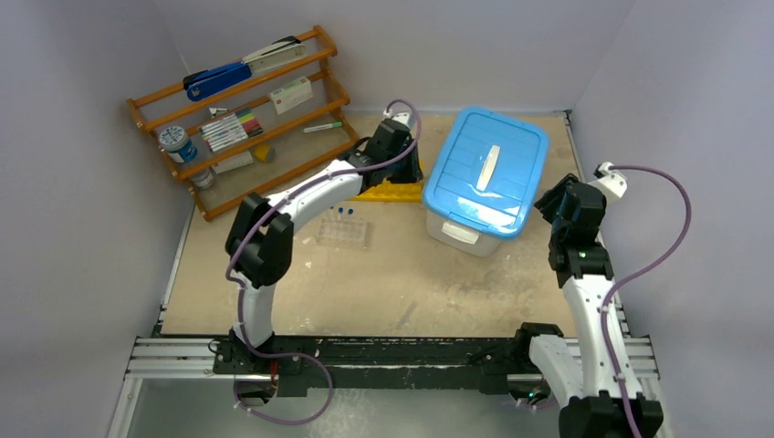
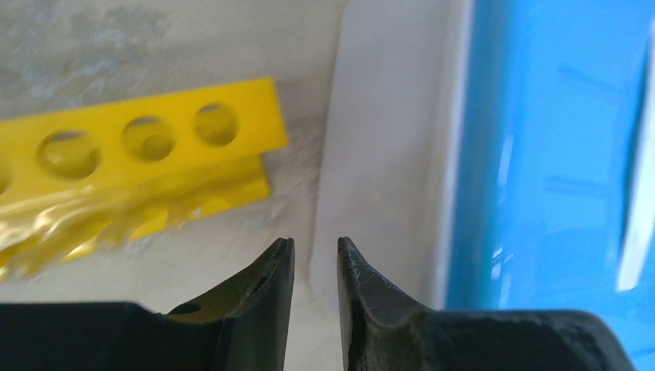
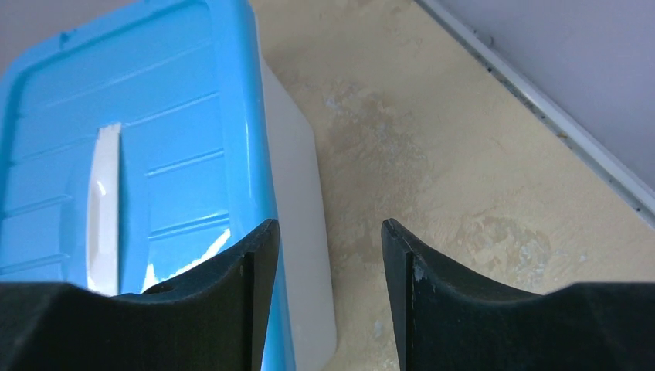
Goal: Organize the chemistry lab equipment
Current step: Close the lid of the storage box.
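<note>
The yellow rack (image 1: 391,192) lies on the table just left of a blue-lidded box; in the left wrist view the yellow rack (image 2: 139,154) shows several empty round holes. My left gripper (image 2: 315,246) hovers between the rack's right end and the box's white wall, its jaws a little apart with nothing between them. A clear tube tray (image 1: 345,234) holding blue-capped tubes (image 1: 344,212) sits nearer, beneath the left arm. At the box's right side, my right gripper (image 3: 328,228) is open and empty over bare table.
The box with the blue lid (image 1: 486,164) and white handle stands at centre right; its white wall (image 3: 297,193) is beside my right fingers. A wooden shelf (image 1: 246,119) with stapler, markers and boxes leans at the back left. Walls stand at the left, back and right.
</note>
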